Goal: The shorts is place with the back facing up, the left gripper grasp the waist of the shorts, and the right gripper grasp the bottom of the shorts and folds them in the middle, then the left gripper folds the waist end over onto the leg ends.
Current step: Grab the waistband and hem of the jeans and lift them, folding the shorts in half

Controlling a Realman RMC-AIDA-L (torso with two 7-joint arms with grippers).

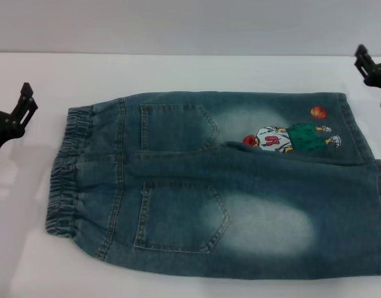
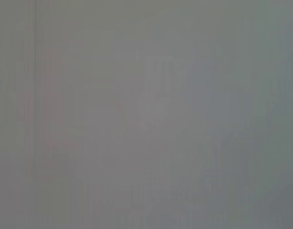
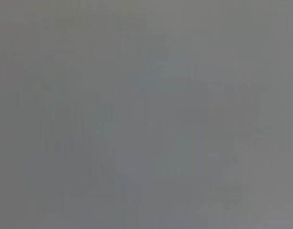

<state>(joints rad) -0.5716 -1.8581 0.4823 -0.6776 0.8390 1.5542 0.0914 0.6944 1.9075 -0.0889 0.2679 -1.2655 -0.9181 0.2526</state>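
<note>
The shorts (image 1: 240, 205) lie flat on the white table in the head view, back side up with two patch pockets (image 1: 178, 214) showing. The gathered waist (image 1: 66, 174) points left. The bottom of the shorts, the leg ends (image 1: 357, 127), points right, and the near leg's hem runs off the right edge. A cartoon print (image 1: 290, 138) sits on the far leg. My left gripper (image 1: 20, 112) hovers left of the waist, apart from the cloth. My right gripper (image 1: 374, 54) stands open at the far right, beyond the far leg's hem, holding nothing. Both wrist views show only blank grey.
The white table (image 1: 178, 71) extends behind the shorts to a pale back wall. A strip of bare table lies in front of the shorts and to the left of the waistband.
</note>
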